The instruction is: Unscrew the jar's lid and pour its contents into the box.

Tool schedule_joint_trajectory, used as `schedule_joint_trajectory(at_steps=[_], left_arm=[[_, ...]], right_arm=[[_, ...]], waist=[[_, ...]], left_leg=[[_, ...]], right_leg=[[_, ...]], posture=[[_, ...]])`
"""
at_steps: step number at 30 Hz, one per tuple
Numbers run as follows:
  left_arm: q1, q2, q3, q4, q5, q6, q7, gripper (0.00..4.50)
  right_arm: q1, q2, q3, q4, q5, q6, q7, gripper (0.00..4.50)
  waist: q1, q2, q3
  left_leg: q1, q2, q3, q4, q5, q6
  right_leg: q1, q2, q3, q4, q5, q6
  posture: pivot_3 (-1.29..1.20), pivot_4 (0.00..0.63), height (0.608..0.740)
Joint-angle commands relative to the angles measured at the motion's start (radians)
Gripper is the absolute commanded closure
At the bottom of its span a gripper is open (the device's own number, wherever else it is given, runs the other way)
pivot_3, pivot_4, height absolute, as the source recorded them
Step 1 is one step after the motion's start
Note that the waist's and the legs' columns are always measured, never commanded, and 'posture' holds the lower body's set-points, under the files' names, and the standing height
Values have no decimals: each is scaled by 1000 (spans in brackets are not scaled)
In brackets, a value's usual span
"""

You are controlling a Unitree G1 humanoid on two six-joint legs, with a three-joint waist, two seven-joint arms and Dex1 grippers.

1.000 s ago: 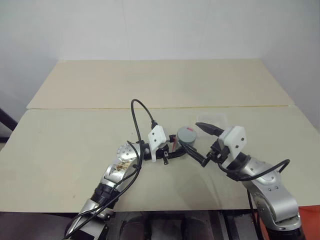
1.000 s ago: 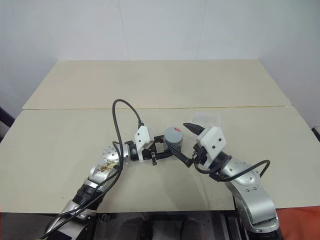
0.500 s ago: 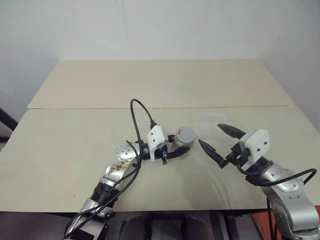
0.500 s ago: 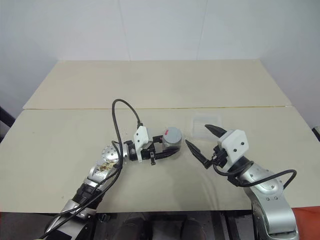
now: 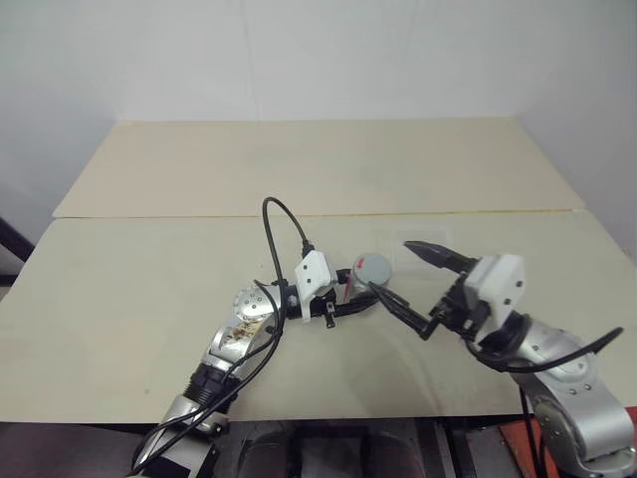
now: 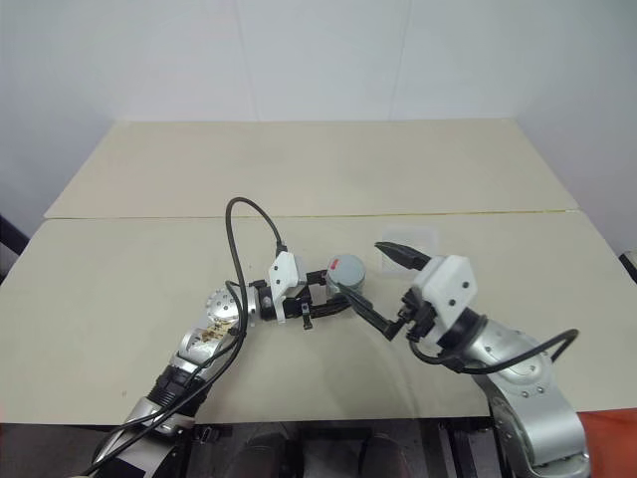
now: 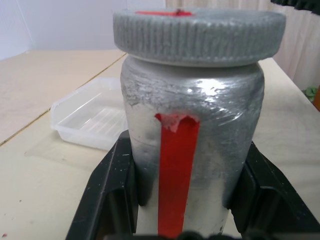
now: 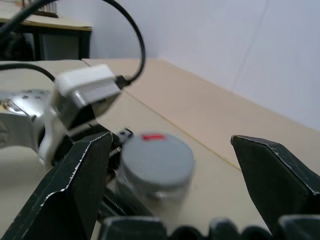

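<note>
The jar [image 7: 192,100] has a silvery clouded wall with a red strip and stands upright just above the table. My left gripper [image 5: 345,296] is shut on its body, with one black finger [image 7: 107,195] on each side. The grey ribbed lid [image 5: 372,268], marked red on top, sits on the jar. My right gripper [image 5: 391,266] is open beside the jar, and its two fingertips [image 8: 80,175] stand apart on either side of the lid [image 8: 156,159] without touching it. The clear box [image 7: 92,117] lies on the table just behind, partly hidden by the right gripper's far finger. The contents are hidden inside the jar.
Two beige tabletops meet at a seam [image 5: 199,215] across the middle. A black cable [image 5: 271,234] loops up from my left wrist. The table's front edge [image 5: 100,416] runs close below both arms, and a white wall stands behind.
My right gripper, around the lid a second ago, drew off to the right and has come back up to the jar, still open. The left gripper and the jar stayed put.
</note>
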State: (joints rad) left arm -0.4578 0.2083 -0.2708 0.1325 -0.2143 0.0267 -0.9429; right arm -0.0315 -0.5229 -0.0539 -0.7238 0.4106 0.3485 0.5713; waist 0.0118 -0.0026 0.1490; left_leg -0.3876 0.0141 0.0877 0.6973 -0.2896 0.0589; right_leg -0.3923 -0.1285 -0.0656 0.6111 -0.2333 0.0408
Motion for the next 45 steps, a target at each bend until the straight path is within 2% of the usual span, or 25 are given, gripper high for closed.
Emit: schedule_joint_trajectory(at_steps=[1,8,22,28,36,45], left_arm=[[-17,-6,1,-24,-4,-13,-1,2556],[-19,-5,1,-19,-3,-16,-6,2556],[-47,0,11,31,0,-40,-30,2556],[-46,-8,10,37,3,-44,-31,2556],[-29,-14,3,20,7,-41,-30,2556],[-22,-13,-2,10,13,-43,-30,2556]], right_arm=[[-31,12,36,-9,-26,-5,-22,71],[-73,29,80,36,-88,0,-59,71],[12,-1,-10,18,-64,0,-55,71],[37,-15,-48,-1,-37,3,-42,71],[100,-69,-72,-40,82,18,57,71],[5,-54,-37,-10,87,52,18,71]], waist=[[2,0,0],[1,0,0],[1,0,0],[1,0,0],[0,0,0],[0,0,0]], left_leg=[[0,0,0,0,0,0],[-1,0,0,0,0,0],[0,0,0,0,0,0],[0,0,0,0,0,0],[0,0,0,0,0,0],[0,0,0,0,0,1]], right_leg=[[0,0,0,0,0,0],[0,0,-1,0,0,0],[0,0,-1,0,0,0],[0,0,-1,0,0,0],[0,0,-1,0,0,0],[0,0,0,0,0,0]], posture=[[0,150,740],[0,150,740],[0,150,740],[0,150,740],[0,150,740],[0,150,740]])
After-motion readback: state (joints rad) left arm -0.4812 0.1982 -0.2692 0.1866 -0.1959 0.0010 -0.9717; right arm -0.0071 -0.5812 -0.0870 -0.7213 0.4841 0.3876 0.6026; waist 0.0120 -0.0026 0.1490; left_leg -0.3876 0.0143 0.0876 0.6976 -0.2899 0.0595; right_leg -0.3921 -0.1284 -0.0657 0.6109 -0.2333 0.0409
